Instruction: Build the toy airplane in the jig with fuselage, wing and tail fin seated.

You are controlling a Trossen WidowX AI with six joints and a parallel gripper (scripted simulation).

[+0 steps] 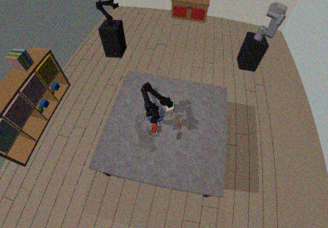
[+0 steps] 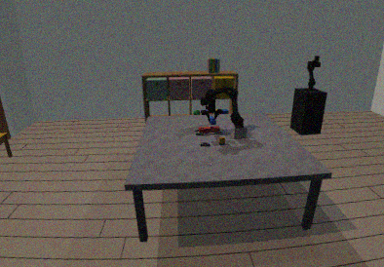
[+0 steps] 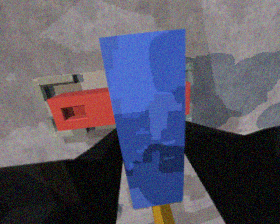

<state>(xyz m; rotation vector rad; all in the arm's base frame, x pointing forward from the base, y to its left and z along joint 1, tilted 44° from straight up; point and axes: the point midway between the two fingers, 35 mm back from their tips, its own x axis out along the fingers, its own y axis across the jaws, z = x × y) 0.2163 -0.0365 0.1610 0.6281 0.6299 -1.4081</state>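
The red fuselage [image 1: 153, 127] [image 2: 209, 130] [image 3: 86, 107] lies in the grey-beige cradle [image 3: 56, 80]; one square socket in its top shows left of the wing in the wrist view. My gripper [image 1: 155, 117] [image 2: 211, 117] [image 3: 147, 127] is shut on the blue wing [image 2: 212, 121] [image 3: 148, 75], which is above the fuselage, crosswise to it in the wrist view. The wing hides the fuselage's middle and any socket there; its tab is not visible. A small yellow piece [image 1: 181, 122] [image 2: 222, 140], apparently the tail fin, stands on the table apart from the cradle.
A small dark object [image 1: 179, 136] [image 2: 205, 144] lies near the yellow piece on the grey table [image 1: 200, 161] [image 2: 166, 159]. A pale block [image 1: 170, 107] is near the arm's base. A yellow strip [image 3: 163, 214] shows at the wrist view's bottom. Shelves and pedestals stand away from the table.
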